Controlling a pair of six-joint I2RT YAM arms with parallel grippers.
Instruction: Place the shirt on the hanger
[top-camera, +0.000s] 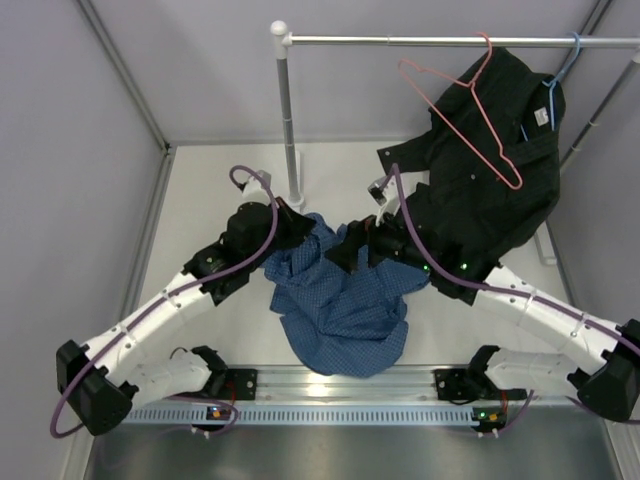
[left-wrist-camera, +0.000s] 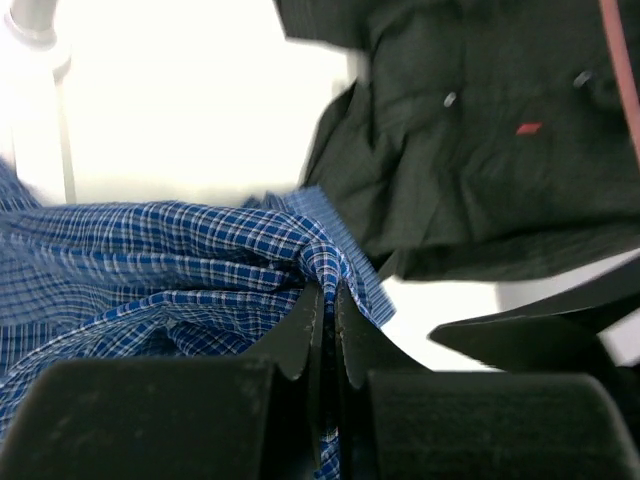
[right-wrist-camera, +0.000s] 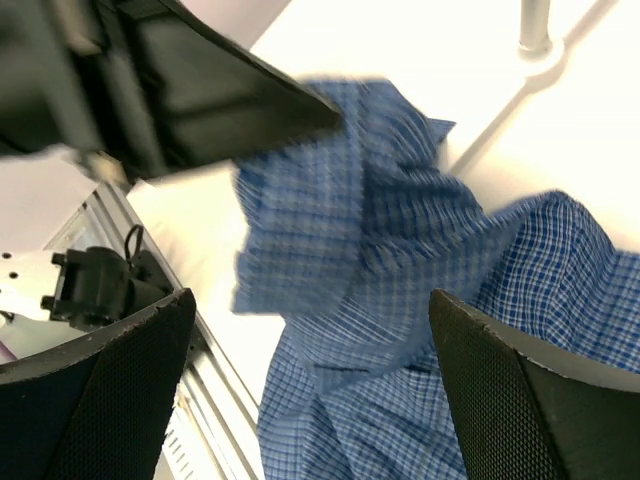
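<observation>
The blue checked shirt (top-camera: 340, 305) lies bunched in the middle of the table, between both arms. My left gripper (top-camera: 298, 226) is shut on a fold of the shirt (left-wrist-camera: 200, 260) at its upper left edge and lifts that fold. My right gripper (top-camera: 345, 250) is open above the shirt (right-wrist-camera: 400, 300), with nothing between its fingers (right-wrist-camera: 530, 400). The pink-red wire hanger (top-camera: 470, 115) hangs by its hook from the rail (top-camera: 430, 41) at the back right, in front of the black shirt.
A black shirt (top-camera: 490, 180) hangs on a light blue hanger (top-camera: 562, 70) at the right end of the rail. The rail's white post (top-camera: 288, 120) stands just behind my left gripper. Grey walls close in both sides.
</observation>
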